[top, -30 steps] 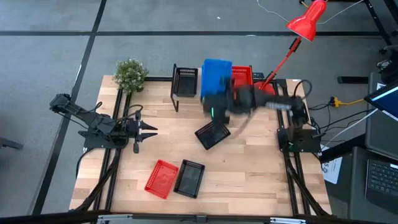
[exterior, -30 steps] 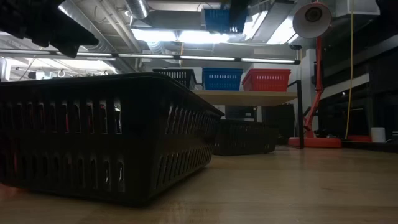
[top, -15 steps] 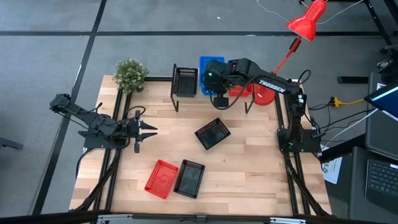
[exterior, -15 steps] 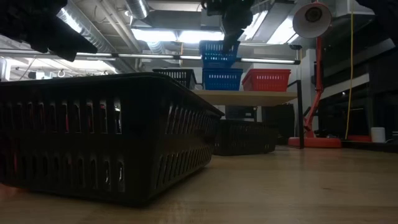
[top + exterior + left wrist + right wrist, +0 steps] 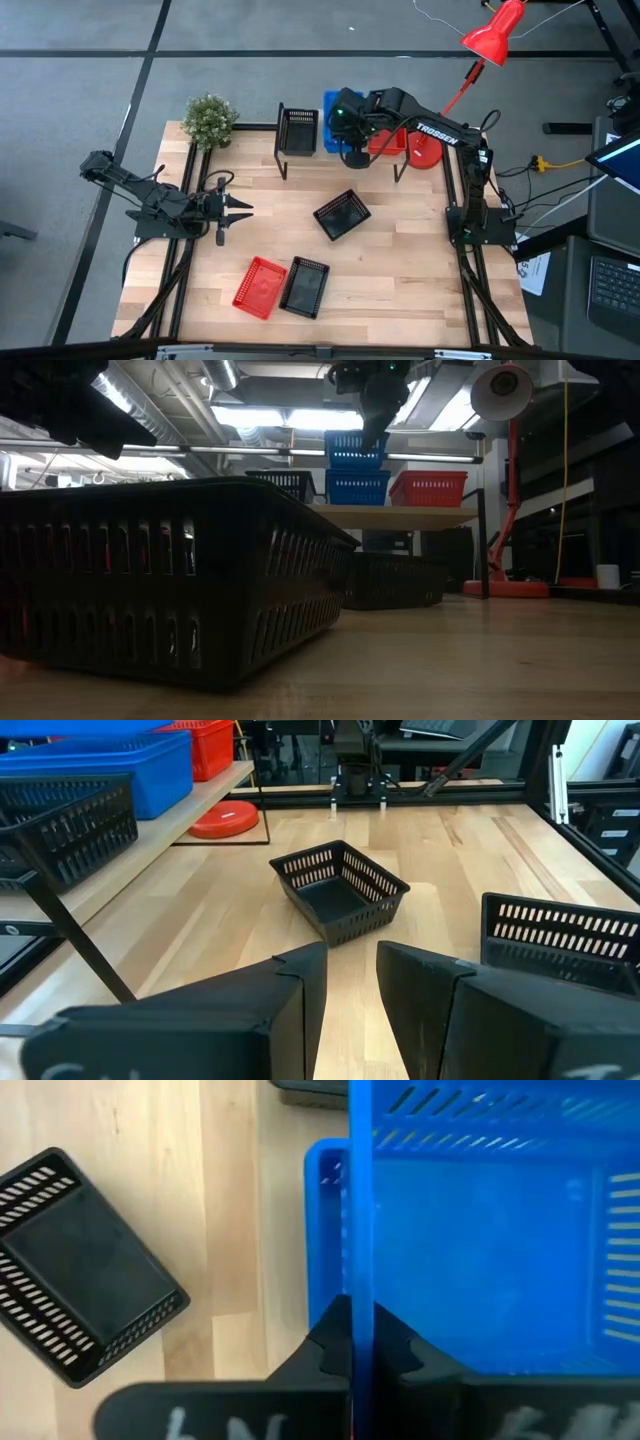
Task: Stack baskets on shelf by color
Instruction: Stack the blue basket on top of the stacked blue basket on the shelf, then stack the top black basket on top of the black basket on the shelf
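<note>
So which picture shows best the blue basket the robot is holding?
The right wrist view: the right gripper pinches the held blue basket's wall, filling the picture. The low view shows it just above another blue basket on the shelf. The high view mostly hides it; the left wrist view doesn't show it clearly.

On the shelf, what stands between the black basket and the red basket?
In the low view, the blue baskets stand between the black basket and the red basket on the shelf. The right gripper holds the upper blue basket over the lower one.
</note>
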